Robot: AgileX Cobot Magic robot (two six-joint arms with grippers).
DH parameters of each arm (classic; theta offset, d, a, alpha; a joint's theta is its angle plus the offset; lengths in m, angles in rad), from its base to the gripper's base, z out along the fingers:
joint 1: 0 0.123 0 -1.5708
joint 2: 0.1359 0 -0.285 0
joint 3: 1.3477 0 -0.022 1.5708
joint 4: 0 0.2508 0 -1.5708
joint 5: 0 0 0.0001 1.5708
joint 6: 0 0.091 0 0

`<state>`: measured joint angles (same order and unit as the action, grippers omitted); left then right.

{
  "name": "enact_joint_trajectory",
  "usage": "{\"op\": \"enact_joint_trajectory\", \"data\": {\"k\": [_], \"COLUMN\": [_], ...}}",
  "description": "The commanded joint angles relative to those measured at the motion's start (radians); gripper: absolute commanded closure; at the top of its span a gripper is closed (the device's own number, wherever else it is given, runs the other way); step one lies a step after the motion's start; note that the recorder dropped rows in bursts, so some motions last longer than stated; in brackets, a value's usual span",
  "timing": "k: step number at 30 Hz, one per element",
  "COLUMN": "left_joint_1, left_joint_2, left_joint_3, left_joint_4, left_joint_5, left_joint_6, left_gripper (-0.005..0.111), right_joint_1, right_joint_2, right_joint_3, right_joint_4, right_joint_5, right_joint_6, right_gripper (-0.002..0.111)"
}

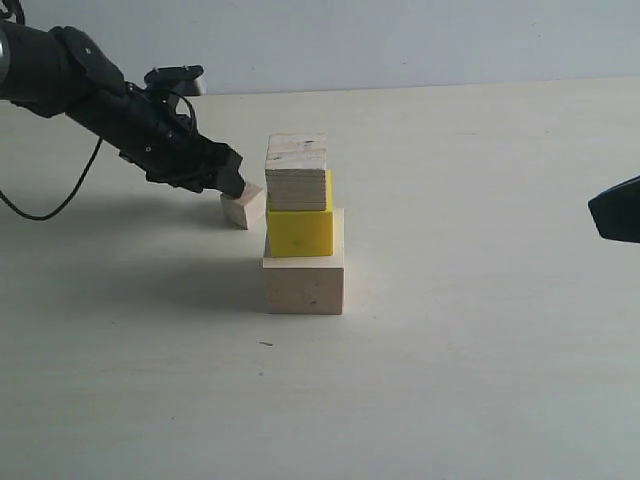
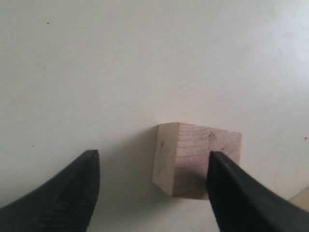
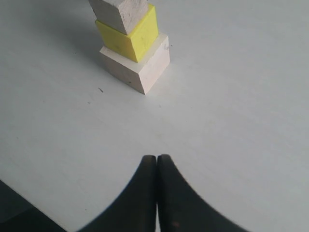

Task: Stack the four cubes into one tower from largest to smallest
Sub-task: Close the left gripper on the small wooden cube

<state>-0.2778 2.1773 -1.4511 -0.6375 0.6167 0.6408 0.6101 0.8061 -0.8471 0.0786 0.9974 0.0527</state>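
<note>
The left arm (image 1: pixel 100 95) is reaching down low just left of the tower (image 1: pixel 300 232), the left gripper (image 2: pixel 152 162) holding its jaws apart, while the right gripper (image 3: pixel 157 159) is hovering well to the tower's right, jaws pressed together.

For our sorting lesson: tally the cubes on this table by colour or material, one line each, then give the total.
Pale wood: 2, the large pale cube and the smallest pale cube
Bright yellow: 1, the yellow cube
Layered plywood: 1, the plywood cube
Total: 4
</note>
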Motion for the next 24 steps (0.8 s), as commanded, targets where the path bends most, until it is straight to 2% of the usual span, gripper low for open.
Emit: {"op": "enact_joint_trajectory", "data": {"k": [1, 6, 12, 20, 22, 24], "left_joint_1": [-0.001, -0.001, -0.001, -0.001, -0.001, -0.001], "left_joint_2": [0.032, 0.029, 0.013, -0.065, -0.087, -0.107], "left_joint_3": [0.01, 0.01, 0.01, 0.01, 0.01, 0.01], "left_joint_4": [0.194, 0.49, 0.765, 0.753, 0.737, 0.725], "left_joint_5": [-0.019, 0.022, 0.051, 0.051, 0.05, 0.05], "left_joint_6": [-0.09, -0.266, -0.469, -0.469, -0.458, -0.459], "left_gripper": [0.048, 0.065, 0.067, 0.066, 0.061, 0.05], "right_joint_1": [0.0, 0.0, 0.0, 0.0, 0.0, 0.0], "right_joint_2": [-0.003, -0.003, -0.003, -0.003, -0.003, -0.003], "right_joint_3": [0.003, 0.003, 0.003, 0.003, 0.003, 0.003], "right_joint_4": [0.0, 0.0, 0.0, 0.0, 0.0, 0.0], "right_joint_5": [0.003, 0.003, 0.003, -0.012, -0.012, -0.012], "right_joint_6": [0.0, 0.0, 0.0, 0.0, 0.0, 0.0], "right_gripper": [0.108, 0.108, 0.108, 0.108, 0.108, 0.108]}}
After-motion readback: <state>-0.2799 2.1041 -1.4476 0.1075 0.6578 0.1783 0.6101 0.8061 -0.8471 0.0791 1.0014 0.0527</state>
